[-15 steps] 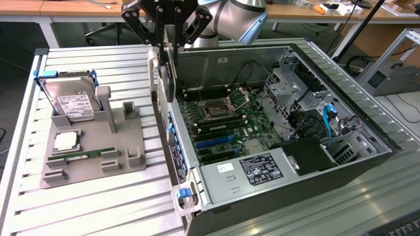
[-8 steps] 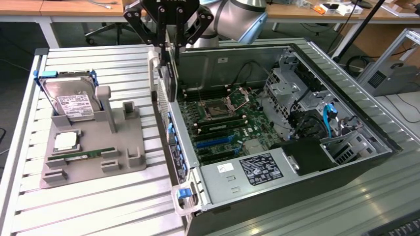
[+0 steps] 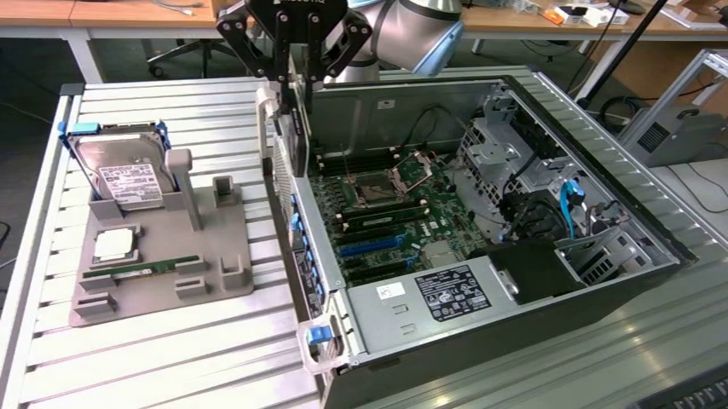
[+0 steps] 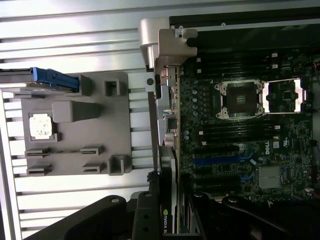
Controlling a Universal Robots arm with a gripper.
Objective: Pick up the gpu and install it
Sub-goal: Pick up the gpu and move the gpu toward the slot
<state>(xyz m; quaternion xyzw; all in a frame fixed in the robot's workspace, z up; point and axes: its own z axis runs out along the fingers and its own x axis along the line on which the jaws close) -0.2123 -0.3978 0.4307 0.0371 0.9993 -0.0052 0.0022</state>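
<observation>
Evidently the gripper (image 3: 297, 78), part-closed on the gpu (image 3: 299, 136), holds it edge-down to meet the motherboard's (image 3: 393, 223) slots.

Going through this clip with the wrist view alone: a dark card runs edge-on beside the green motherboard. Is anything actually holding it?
Observer: Yes. The fingers are shut on the top edge of the thin black graphics card.
Reviewer: How does it hang?
Observer: Upright, long axis level, at the open black computer case's wall on the exterior view's left.
Reviewer: And the blue-edged thing on the grey holder?
Observer: A silver hard drive with a white label, standing on edge.
</observation>
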